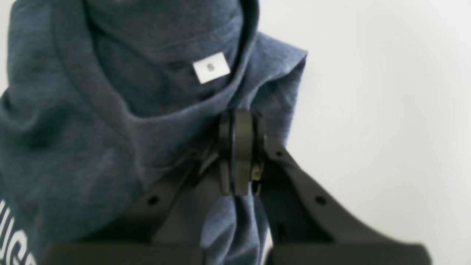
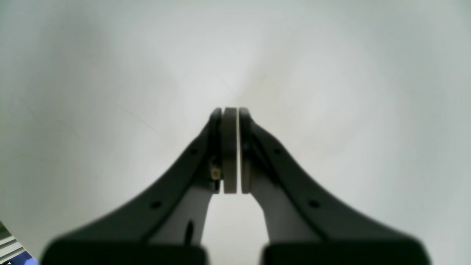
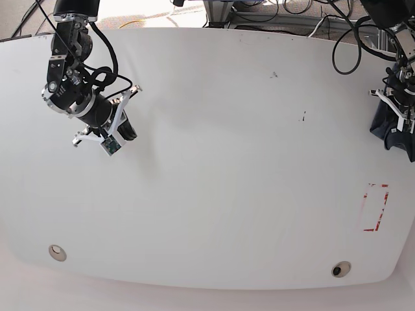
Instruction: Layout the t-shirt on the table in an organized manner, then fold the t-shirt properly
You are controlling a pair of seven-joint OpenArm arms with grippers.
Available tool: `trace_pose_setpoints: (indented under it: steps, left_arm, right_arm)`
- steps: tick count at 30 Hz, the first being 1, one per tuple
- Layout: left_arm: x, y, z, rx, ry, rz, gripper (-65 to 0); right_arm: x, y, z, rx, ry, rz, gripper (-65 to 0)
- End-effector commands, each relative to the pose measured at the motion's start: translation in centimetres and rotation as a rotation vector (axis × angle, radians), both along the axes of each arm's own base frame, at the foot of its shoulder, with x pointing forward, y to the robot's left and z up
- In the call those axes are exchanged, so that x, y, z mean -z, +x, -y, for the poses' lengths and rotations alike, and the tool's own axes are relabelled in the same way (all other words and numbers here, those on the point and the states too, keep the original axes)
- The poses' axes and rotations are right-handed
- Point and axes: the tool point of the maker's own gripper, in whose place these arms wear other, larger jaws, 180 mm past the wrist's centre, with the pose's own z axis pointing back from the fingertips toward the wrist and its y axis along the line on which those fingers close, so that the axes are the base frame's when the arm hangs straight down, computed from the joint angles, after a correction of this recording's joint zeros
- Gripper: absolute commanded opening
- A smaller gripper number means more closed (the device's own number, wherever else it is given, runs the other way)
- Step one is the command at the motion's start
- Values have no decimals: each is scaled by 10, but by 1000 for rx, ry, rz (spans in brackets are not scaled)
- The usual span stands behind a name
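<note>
the dark navy-blue heathered cotton t-shirt [image 1: 73, 129] is bunched, not laid out. in the left wrist view its ribbed collar curves across the upper left, and a small white square size label [image 1: 211, 67] printed with the letter "s" sits inside the neck opening. part of a white printed lettering [image 1: 14, 239] shows at the lower left edge of that view, cut off by the frame. the cloth is creased in soft folds, with one corner of fabric jutting out toward the upper right over the table surface.

the left black two-fingered gripper [image 1: 237, 121] has its jaws pressed together on a fold of the t-shirt near the collar; cloth hangs through between the finger bases below the pads.

in the base view the t-shirt [image 3: 393, 126] appears as a dark bundle at the far right edge of the large white smooth tabletop [image 3: 227, 162], held at the left gripper [image 3: 397, 110] and partly beyond the frame. a small red rectangle outline [image 3: 375, 207] is marked on the table below the bundle, apart from it. two small round grommet holes [image 3: 58, 252] lie near the front edge, one at each side.

the right black two-fingered gripper [image 2: 231, 114] hovers over bare table with its pads pressed together and nothing between them; in the base view the right gripper [image 3: 126, 133] is at the upper left, well apart from the t-shirt.
</note>
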Motion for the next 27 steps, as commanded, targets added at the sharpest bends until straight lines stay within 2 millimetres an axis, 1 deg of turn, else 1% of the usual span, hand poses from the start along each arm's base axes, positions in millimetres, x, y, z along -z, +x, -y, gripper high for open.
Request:
trace_pose_setpoints:
  steps: [1, 3, 5, 7, 9, 11, 12, 16, 19, 21, 23, 25, 27]
  left_arm:
    - [-28, 18, 6, 29, 24, 94, -650]
    - [-35, 23, 15, 42, 28, 123, -650]
    - [-45, 31, 30, 77, 36, 154, -650]
    - [-54, 37, 40, 108, 49, 178, -650]
    - [-61, 42, 53, 140, 54, 201, -650]
    - [-68, 48, 67, 176, 57, 224, -650]
    - [-70, 49, 71, 184, 59, 229, -650]
    - [-77, 59, 103, 250, 40, 272, -650]
    - [-88, 66, 128, 295, 15, 335, -650]
    - [-95, 70, 150, 329, -17, 387, -650]
    - [-101, 72, 166, 352, -43, 429, -650]
    - [-108, 74, 183, 376, -70, 471, -650]
    - [-107, 71, 203, 401, -112, 491, -650]
  right_arm:
    - [-15, 7, -1, -9, 8, 55, -647]
    - [-19, 7, -2, -13, 5, 66, -647]
    - [-21, 8, -3, -16, 3, 75, -647]
    - [-23, 8, -3, -17, 6, 81, -647]
    - [-24, 10, -4, -16, 7, 93, -647]
    - [-31, 14, -8, -22, 35, 133, -647]
    - [-32, 14, -8, -22, 40, 142, -647]
    - [-34, 16, -6, -20, 24, 202, -647]
    - [-37, 18, -6, -22, 15, 259, -647]
    - [-35, 16, -6, -20, 18, 284, -647]
    - [-32, 15, -10, -11, 34, 303, -647]
    - [-32, 15, -5, 15, 35, 329, -647]
    - [-32, 12, 1, 56, 46, 351, -647]
